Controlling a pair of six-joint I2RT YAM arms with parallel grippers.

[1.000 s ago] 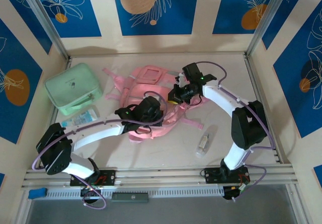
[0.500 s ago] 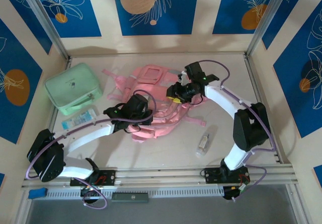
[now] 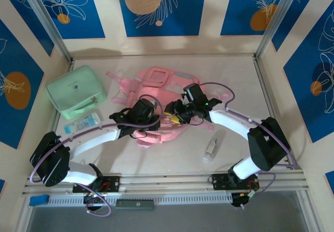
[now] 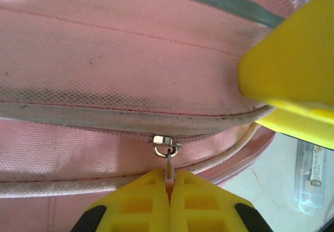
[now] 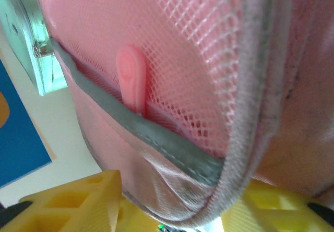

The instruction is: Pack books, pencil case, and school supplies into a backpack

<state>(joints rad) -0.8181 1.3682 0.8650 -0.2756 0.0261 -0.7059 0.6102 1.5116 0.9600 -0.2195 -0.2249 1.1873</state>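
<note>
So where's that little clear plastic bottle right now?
Seen from above, the small clear plastic bottle lies on the pale table, right of centre, just off the large pink fabric backpack and inside the right arm's bend.

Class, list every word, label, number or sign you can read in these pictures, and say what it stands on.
No text can be read anywhere.
blue-and-white packet: print too small to read.
clear bottle: label blurred, unreadable.
mint-green case: small dark mark, too small to read.
</note>
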